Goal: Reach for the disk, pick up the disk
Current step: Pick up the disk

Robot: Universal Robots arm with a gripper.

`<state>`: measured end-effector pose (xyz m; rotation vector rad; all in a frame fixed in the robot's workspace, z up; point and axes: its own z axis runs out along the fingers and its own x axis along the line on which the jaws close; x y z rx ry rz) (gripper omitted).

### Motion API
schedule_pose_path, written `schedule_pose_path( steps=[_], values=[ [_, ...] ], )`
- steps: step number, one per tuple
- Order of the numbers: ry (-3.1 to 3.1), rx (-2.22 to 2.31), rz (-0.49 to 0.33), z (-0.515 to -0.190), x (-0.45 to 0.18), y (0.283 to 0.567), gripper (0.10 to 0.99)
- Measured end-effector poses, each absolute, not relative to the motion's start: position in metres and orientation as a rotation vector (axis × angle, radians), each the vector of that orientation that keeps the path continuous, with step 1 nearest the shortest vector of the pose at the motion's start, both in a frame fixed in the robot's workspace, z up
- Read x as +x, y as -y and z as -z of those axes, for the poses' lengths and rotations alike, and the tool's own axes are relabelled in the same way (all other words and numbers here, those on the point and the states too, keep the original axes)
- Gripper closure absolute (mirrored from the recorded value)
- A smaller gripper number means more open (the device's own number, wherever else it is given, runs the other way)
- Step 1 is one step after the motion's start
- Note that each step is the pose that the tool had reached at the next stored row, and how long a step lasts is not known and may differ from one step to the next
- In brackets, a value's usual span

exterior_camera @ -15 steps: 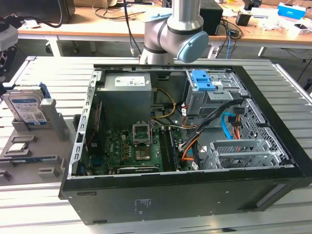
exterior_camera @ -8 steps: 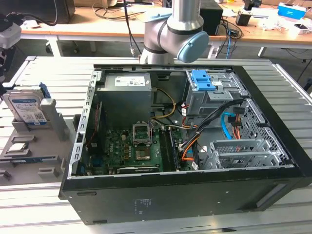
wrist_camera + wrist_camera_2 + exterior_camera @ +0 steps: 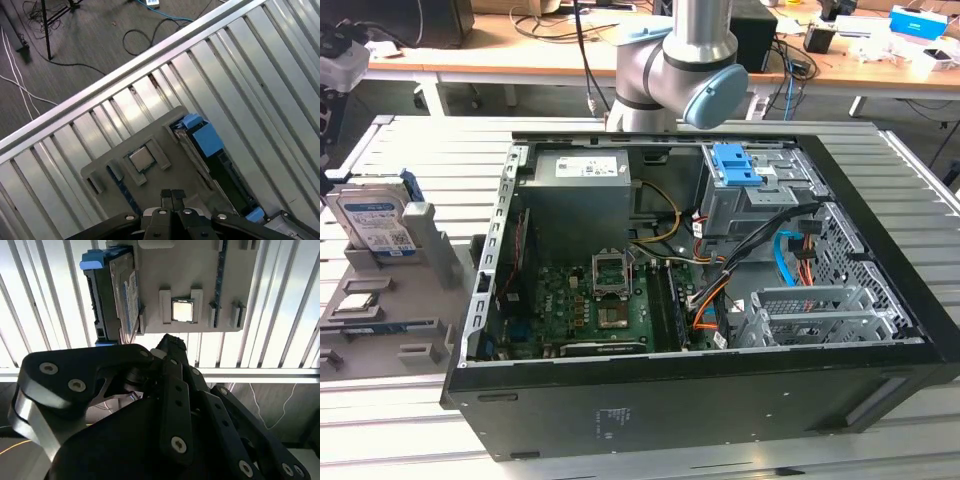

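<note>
**Desk:** Where is the disk [image 3: 375, 222] right now?

**Operator:** I have it at the exterior view's left, standing on edge in a slot of the grey holder [image 3: 423, 240]. The holder sits on the slatted table [image 3: 400, 430], just beside the open computer case [image 3: 670, 410]. The disk's white-and-blue label faces that camera, and blue plastic shows at its edges.

**Desk:** And the gripper [image 3: 172, 196]?

**Operator:** In the first wrist view I see its two fingertips pressed flat together with nothing between them. They hang over the holder, near the small square chip [image 3: 182, 310], with the disk off to one side. The chip lies flat in its own pocket, and the disk stands in a slot beside that pocket.

**Desk:** Any contact with the disk?

**Operator:** None. I see a gap between the fingertips and the disk in both wrist views. I can't judge how high I am above the holder, because the dark linkage covers much of the second wrist view.

**Desk:** The arm [image 3: 665, 55]?

**Operator:** In the exterior view I see its grey joint with a pale-blue cap behind the case.
</note>
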<state>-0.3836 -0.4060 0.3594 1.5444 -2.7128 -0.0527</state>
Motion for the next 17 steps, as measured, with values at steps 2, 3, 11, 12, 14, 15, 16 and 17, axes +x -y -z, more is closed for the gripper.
schedule_pose_path(
  steps=[2, 3, 11, 12, 14, 15, 16, 17],
  values=[
    [2.681, 1.598, 0.052, -0.3594, -0.3836, 0.4060, 0.980],
    [2.670, 1.615, 0.052, -0.3594, -0.3836, 0.4060, 0.980],
    [2.564, 1.776, 0.050, -0.3594, -0.3836, 0.4060, 0.980],
    [2.540, 1.809, 0.049, -0.3594, -0.3836, 0.4060, 0.980],
    [2.510, 1.849, 0.049, -0.3594, -0.3836, 0.4060, 0.980],
    [2.494, 1.870, 0.048, -0.3594, -0.3836, 0.4060, 0.980],
    [2.480, 1.889, 0.048, -0.3594, -0.3836, 0.4060, 0.980],
    [2.468, 1.904, 0.048, -0.3594, -0.3836, 0.4060, 0.980]
  ],
)
